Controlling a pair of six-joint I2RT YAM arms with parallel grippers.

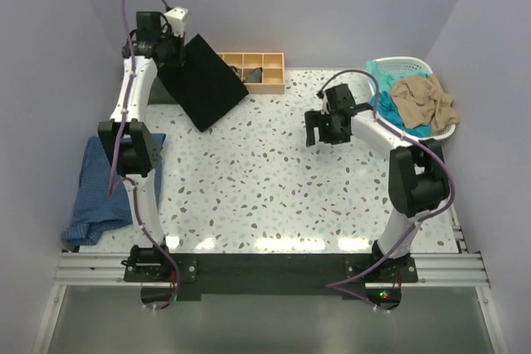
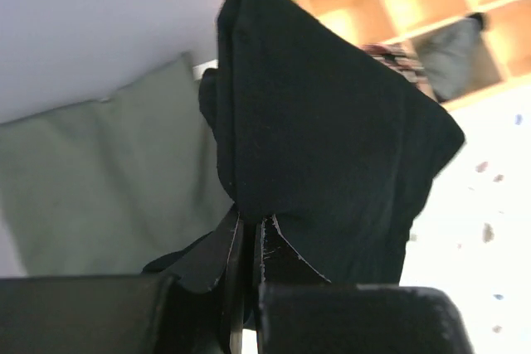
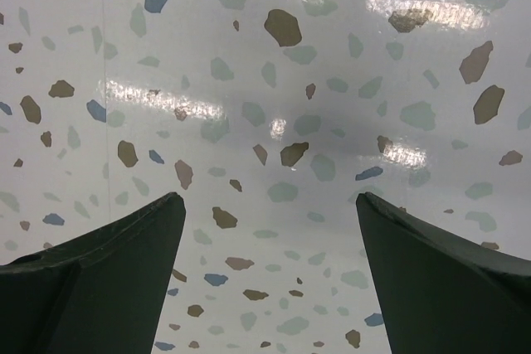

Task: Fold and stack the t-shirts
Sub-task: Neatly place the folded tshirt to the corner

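- Left end effector (image 2: 249, 234) is clamped on a fold of the black t-shirt (image 1: 203, 82), which hangs over the far-left worktop (image 1: 265, 196). Its long axis runs diagonally from the jaws toward the near right.
- Grey-green t-shirt (image 2: 108, 172) lies flat just beside the hanging one. Left arm is nearer; judged the stacking spot.
- Right end effector (image 1: 323, 130) is spread wide and empty, well apart over mid-worktop.
- Count: one black, one grey-green; one tan t-shirt, one teal t-shirt and one mint-green t-shirt in the laundry basket (image 1: 398, 62); one blue garment (image 1: 104, 188) at the left edge.

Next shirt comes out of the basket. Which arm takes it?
Right. The right gripper is open and empty over the table, close to the basket with the tan shirt, teal shirt and mint-green shirt. The left gripper is shut on the black shirt, far left.
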